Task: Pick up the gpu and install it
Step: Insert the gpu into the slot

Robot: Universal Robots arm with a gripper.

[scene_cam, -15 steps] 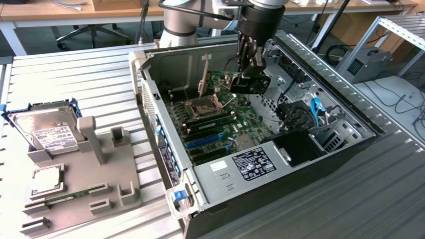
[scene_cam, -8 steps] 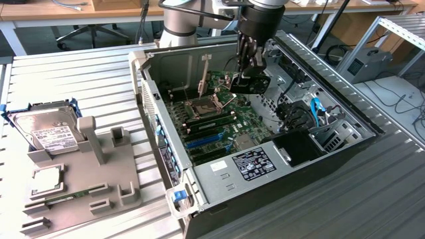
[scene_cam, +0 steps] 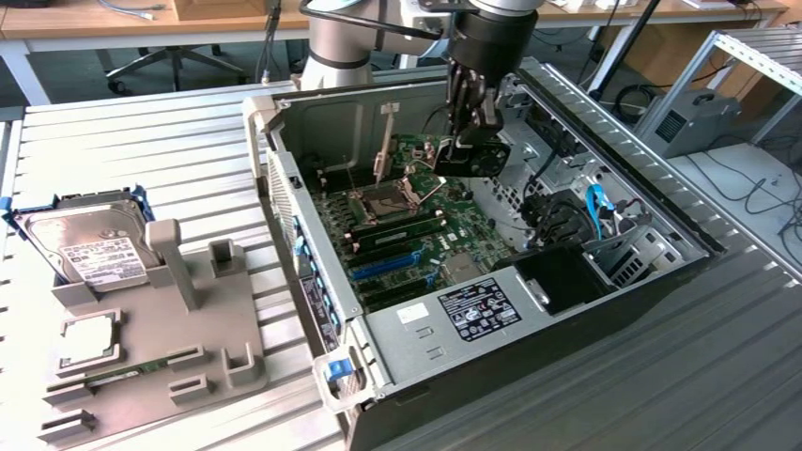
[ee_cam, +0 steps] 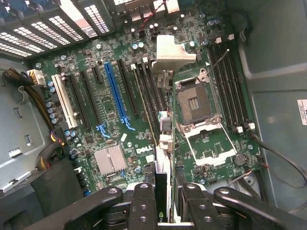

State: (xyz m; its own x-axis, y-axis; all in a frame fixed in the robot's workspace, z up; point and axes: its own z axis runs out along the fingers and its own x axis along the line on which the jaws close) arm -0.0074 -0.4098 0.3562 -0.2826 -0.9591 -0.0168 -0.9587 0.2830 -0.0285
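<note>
The open computer case [scene_cam: 501,282] lies on its side on the table [scene_cam: 150,150], its motherboard [ee_cam: 144,105] facing up, and the tool [scene_cam: 474,141] hangs above the board's far part, clamped on the gpu [scene_cam: 474,158]. The card hangs edge-down between the fingers [ee_cam: 144,206], directly below the tool and clear of the blue slot [ee_cam: 115,96]. "DELL" is printed on the motherboard near the small silver heatsink [ee_cam: 109,159]; other labels are unreadable.

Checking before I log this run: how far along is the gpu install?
Done: pickup. The gripper is shut on the gpu. In hand: the card hangs edge-down inside the open computer case, above the motherboard. Left: seating. The blue slot is empty and the card touches no slot.
</note>
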